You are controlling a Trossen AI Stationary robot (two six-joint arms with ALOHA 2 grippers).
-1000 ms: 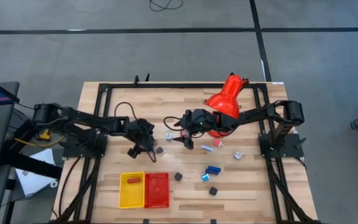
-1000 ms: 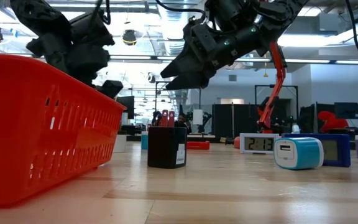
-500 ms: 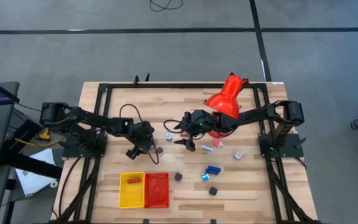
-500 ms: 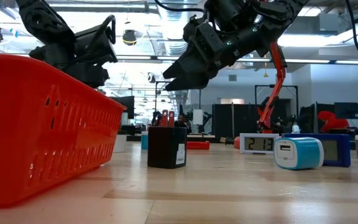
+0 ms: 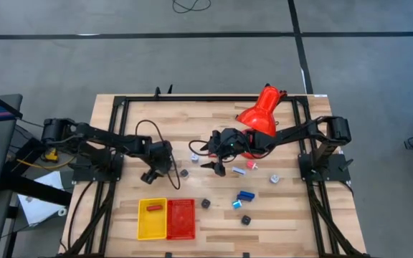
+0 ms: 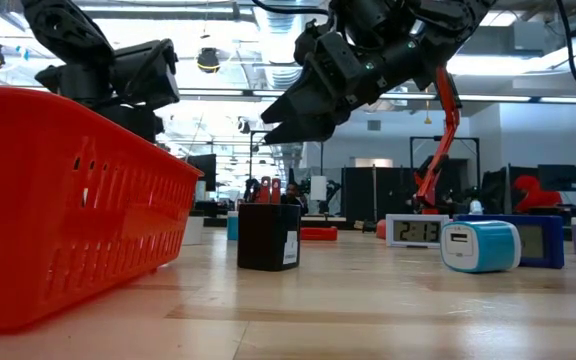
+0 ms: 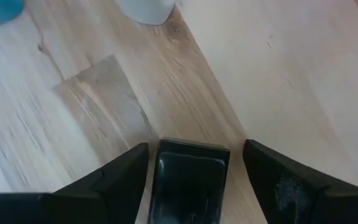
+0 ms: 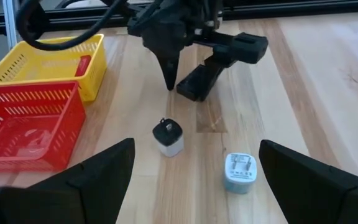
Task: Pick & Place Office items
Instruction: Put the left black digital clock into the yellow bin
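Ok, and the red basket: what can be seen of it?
The red basket is a shallow, rectangular, open-topped tray of what looks like plastic, with lattice walls and floor and a solid rim. It sits flat and upright on the wooden table near its front edge, side by side with the yellow basket, apparently touching it. Nothing can be made out inside it from above, and neither gripper is near it.

The dark left arm reaches in from the left side of the table. Its two-finger left gripper (image 5: 153, 174) points down, fingers spread apart. The dark right arm reaches in from the right side. Its right gripper (image 5: 208, 154) hangs above the table, fingers spread wide.
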